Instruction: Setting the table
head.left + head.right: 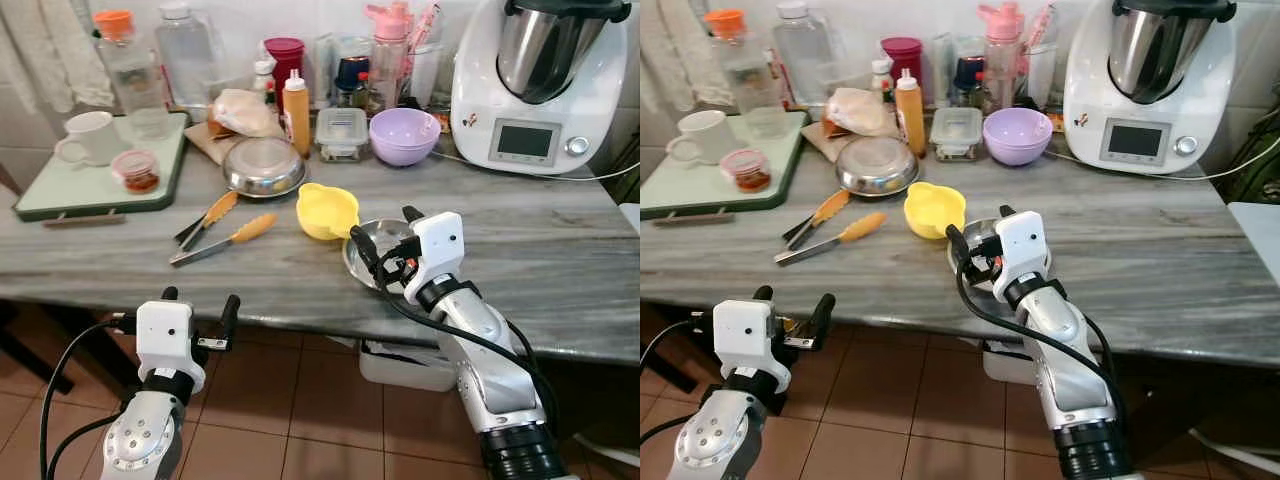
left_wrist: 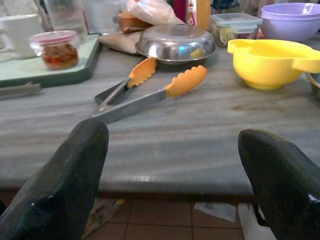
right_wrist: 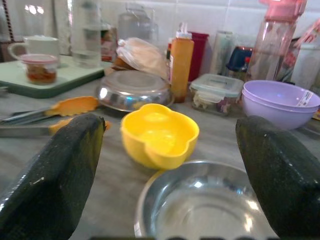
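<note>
right gripper (image 1: 384, 232) released, fingers spread over steel bowl (image 3: 200, 205) | yellow bowl (image 1: 326, 209) touching it at 10 o'clock | both empty | left gripper (image 1: 200, 310) released

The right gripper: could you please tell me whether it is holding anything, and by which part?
Nothing is held: the right gripper is open above the steel bowl.
</note>
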Robot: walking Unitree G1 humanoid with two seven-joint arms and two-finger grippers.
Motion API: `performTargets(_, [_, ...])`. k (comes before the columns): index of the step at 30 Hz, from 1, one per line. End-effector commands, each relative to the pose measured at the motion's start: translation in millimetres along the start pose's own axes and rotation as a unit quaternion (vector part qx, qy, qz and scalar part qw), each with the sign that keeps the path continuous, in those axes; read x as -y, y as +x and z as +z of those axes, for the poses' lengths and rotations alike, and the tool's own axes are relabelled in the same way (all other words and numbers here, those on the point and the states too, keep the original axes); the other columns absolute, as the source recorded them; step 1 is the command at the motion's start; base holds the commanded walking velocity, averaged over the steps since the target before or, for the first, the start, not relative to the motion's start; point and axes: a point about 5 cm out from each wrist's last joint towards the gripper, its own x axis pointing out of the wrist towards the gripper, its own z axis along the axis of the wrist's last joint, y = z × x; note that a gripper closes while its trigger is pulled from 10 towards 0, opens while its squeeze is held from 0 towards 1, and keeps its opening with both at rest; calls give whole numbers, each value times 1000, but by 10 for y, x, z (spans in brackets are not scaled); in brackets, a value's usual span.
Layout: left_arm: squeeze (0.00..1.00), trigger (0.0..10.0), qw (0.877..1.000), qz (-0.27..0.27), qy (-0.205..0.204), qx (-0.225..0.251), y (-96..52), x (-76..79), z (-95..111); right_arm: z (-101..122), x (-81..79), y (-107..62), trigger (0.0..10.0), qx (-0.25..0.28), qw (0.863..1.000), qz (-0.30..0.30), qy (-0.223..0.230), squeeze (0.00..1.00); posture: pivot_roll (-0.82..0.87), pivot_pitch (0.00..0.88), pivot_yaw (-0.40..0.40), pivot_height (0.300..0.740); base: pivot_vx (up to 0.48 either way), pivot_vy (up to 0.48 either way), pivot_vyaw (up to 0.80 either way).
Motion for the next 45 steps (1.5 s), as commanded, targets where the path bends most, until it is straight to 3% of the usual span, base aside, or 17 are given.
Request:
performTargets(1, [0, 10000, 1000, 7, 2, -4, 7, -33, -2, 16, 5, -22, 10000, 3, 1000, -5, -1, 0, -60, 8, 38, 740, -315, 0, 0])
performTargets(15, [0, 10000, 999, 33, 6, 1, 0, -136, 6, -43, 115, -201, 10000, -7, 999, -43, -8, 0, -55, 15, 32, 740, -315, 0, 0])
performTargets(16, [0, 10000, 999, 40, 6, -1, -26, -156, -8, -95, 172, -310, 10000, -20, 998, -58, -13, 0, -56, 20, 30, 740, -307, 0, 0])
performTargets(21, [0, 10000, 999, 43, 7, -5, -60, -168, -27, -171, 224, -458, 10000, -38, 997, -71, -20, 0, -59, 31, 38, 740, -307, 0, 0])
performTargets(45, [0, 10000, 999, 40, 13, -17, -171, -104, -72, -176, 97, -384, 10000, -43, 998, -42, -16, 0, -36, 65, 30, 740, -210, 0, -455])
